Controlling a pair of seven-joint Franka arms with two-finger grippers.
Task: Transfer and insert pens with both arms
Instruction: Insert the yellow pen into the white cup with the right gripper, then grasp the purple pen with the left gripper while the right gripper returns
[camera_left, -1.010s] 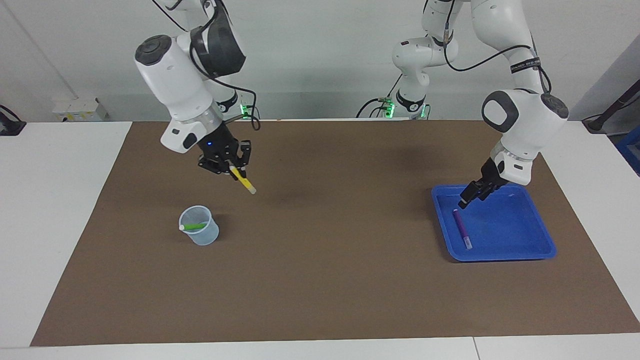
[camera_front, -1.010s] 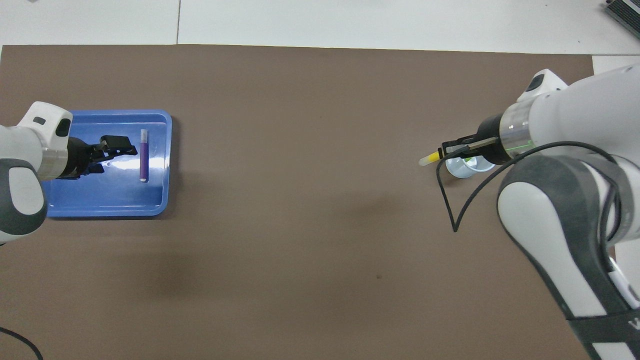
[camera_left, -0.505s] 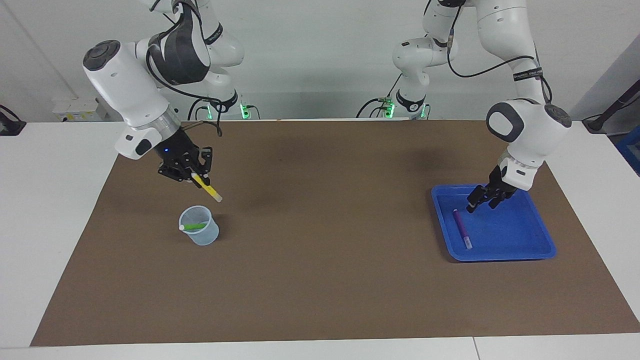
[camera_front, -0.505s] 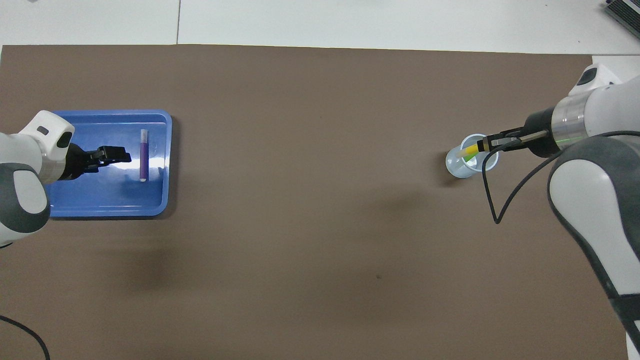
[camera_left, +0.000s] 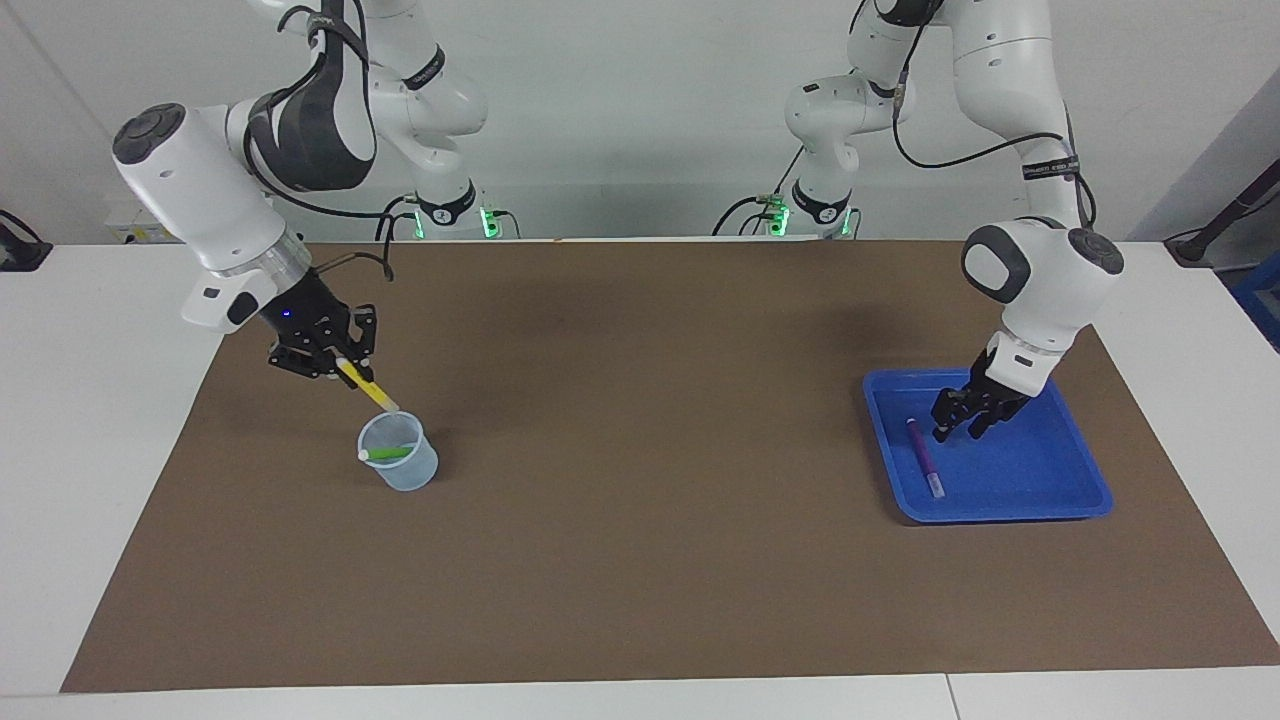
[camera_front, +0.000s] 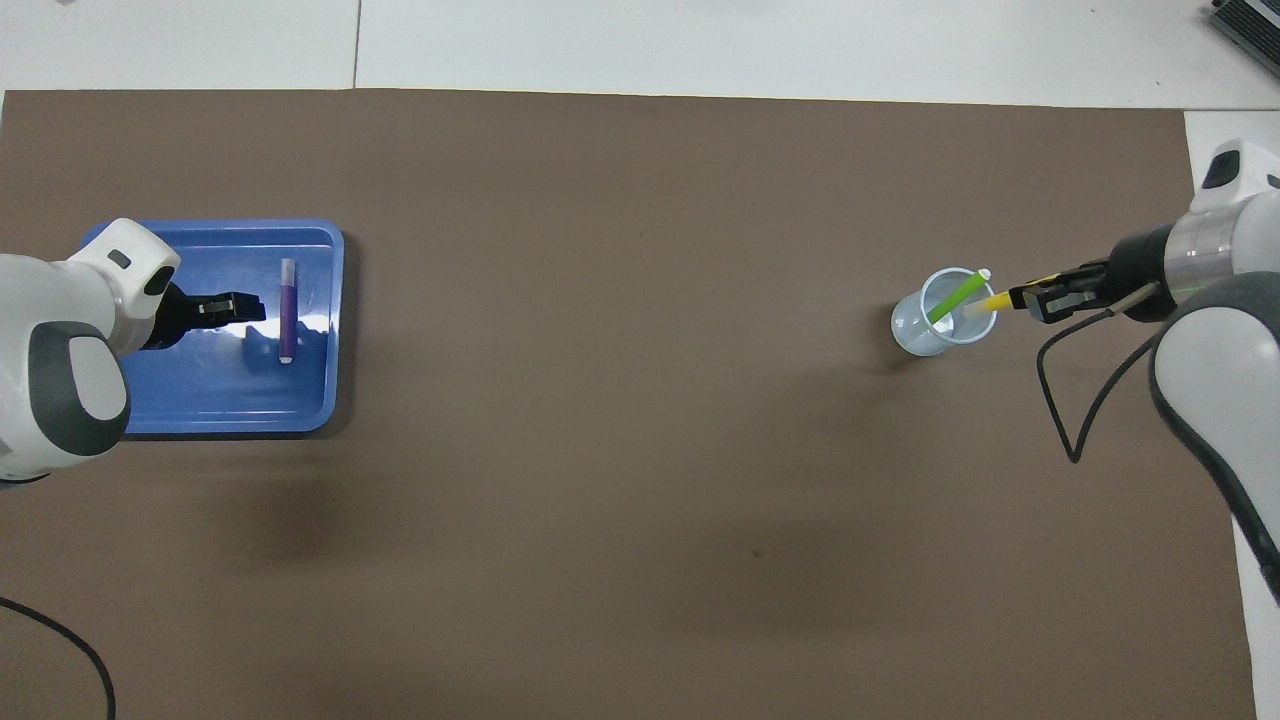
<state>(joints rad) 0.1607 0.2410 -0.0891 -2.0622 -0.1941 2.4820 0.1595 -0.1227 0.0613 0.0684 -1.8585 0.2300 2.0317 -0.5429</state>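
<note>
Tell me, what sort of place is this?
Probably a robot test lab, not a workshop or home. Two white robot arms stand at a plain table covered by a brown mat, with only a small clear cup, a blue tray and pens.

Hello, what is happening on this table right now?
Two robot arms are moving pens from a blue tray into a clear cup. The right gripper holds the yellow pen tilted, its tip at the cup's rim. The green pen already leans inside the cup. The left gripper is down in the tray beside the purple pen, which lies flat there and is not yet picked up.
</note>
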